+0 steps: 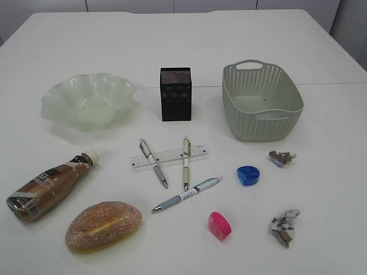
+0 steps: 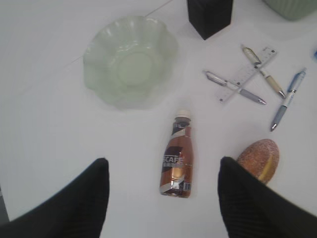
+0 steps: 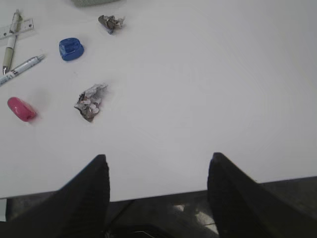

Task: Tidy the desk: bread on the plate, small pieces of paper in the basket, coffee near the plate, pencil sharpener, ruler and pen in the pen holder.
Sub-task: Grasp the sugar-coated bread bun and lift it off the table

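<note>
Pens (image 1: 184,162) lie crossing ruler (image 1: 167,156), w/ sharpeners (image 1: 248,175) nearby.

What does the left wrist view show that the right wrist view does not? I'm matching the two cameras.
Only the left wrist view: the plate, coffee, bread, pen holder and grey pen.
Only the right wrist view: two paper scraps and the pink sharpener.
Both: the ruler, the cream pen, the blue pen, the blue sharpener, the basket's edge and the desk.

Left wrist view edge is cutting off basket (image 2: 292,7) and pen holder (image 2: 210,16); right wrist view is cropping ruler (image 3: 16,29); bread (image 2: 259,158) is sitting partly behind gripper finger (image 2: 257,203).
</note>
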Controlling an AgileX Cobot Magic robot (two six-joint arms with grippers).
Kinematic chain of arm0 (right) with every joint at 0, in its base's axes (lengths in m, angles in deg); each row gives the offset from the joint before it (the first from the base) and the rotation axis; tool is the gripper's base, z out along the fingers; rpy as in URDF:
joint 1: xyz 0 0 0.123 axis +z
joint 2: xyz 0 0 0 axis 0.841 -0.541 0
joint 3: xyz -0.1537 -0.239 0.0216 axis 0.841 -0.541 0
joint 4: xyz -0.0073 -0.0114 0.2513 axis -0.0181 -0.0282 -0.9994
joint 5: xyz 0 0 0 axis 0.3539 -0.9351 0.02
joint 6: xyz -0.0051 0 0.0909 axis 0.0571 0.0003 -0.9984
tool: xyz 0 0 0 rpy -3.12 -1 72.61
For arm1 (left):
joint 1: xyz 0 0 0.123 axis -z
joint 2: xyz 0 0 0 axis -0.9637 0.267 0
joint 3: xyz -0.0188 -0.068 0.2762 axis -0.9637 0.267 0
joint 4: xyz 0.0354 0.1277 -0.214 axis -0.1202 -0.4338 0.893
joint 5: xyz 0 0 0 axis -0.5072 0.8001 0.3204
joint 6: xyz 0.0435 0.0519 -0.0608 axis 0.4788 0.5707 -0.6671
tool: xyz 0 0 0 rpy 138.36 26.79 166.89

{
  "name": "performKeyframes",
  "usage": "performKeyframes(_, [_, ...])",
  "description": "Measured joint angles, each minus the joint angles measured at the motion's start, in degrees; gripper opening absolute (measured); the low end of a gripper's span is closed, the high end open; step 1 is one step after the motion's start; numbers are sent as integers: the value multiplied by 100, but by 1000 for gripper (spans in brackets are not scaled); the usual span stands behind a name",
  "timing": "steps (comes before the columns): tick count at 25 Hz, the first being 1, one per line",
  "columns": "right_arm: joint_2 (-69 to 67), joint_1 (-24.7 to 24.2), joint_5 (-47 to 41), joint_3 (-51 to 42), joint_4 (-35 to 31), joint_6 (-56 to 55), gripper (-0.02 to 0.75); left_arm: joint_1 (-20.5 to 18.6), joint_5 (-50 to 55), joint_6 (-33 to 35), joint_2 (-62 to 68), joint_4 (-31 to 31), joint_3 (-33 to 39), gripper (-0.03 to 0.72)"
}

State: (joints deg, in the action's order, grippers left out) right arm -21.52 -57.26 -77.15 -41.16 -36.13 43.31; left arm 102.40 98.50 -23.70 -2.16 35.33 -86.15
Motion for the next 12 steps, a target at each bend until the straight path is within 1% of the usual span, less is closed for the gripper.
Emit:
performKeyframes(2, [-385, 0, 0, 239, 12, -237, 489, 339, 0, -102, 170, -82, 0, 498])
performKeyframes(6, [-1354, 0, 0, 709, -79, -479, 489, 703, 0, -208, 619, -96, 0, 498])
performKeyframes(9, [-2162, 0, 0, 971, -292, -501, 489, 809, -22, -226, 936, 129, 12, 502])
performKeyframes(12, [-2887, 0, 40, 1147, -448, -501, 489, 823, -50, -231, 1177, 398, 278, 518])
